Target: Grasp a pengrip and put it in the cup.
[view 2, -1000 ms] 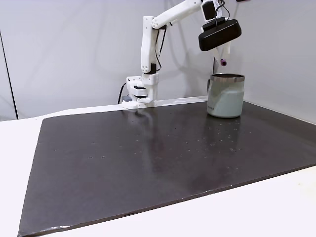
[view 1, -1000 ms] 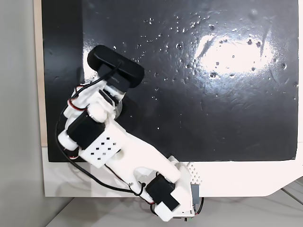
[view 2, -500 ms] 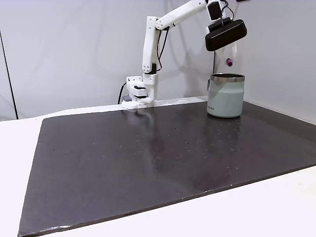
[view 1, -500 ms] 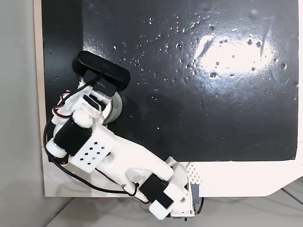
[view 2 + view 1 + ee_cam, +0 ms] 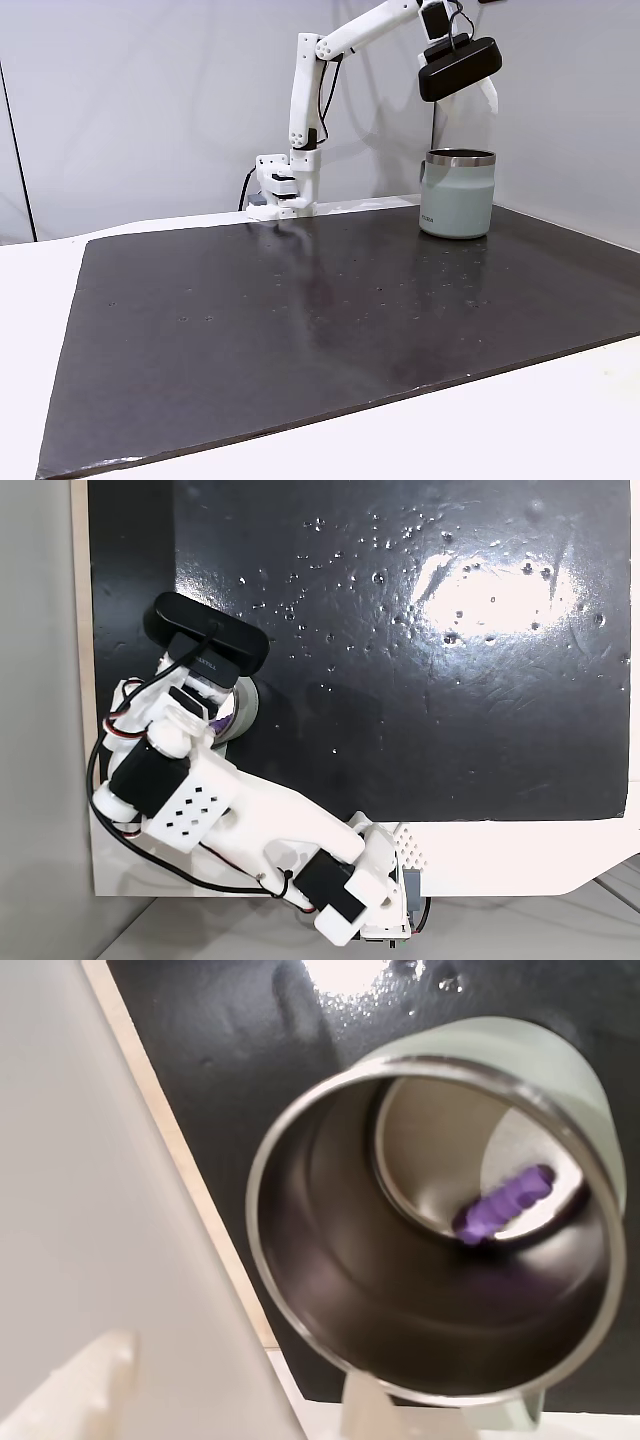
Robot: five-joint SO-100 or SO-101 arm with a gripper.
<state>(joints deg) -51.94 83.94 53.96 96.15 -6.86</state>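
Observation:
The purple pengrip (image 5: 505,1205) lies loose inside the cup (image 5: 330,1270), down against its shiny steel bottom, seen from above in the wrist view. The pale grey-green cup (image 5: 458,195) stands upright at the back right of the dark mat. My gripper (image 5: 487,100) hangs just above its rim, open, with nothing between its fingers. One white finger (image 5: 150,1260) shows in the lower left corner of the wrist view. From above, the arm covers most of the cup (image 5: 246,702).
A black camera (image 5: 458,68) rides on the wrist over the cup. The arm's base (image 5: 283,185) is clamped at the mat's back edge. The wide dark mat (image 5: 300,320) is bare apart from small specks. A wall stands close behind the cup.
The arm swung to the left, seen from above. The pengrip that hung from the gripper tip half a second ago has left it and now sits inside the cup.

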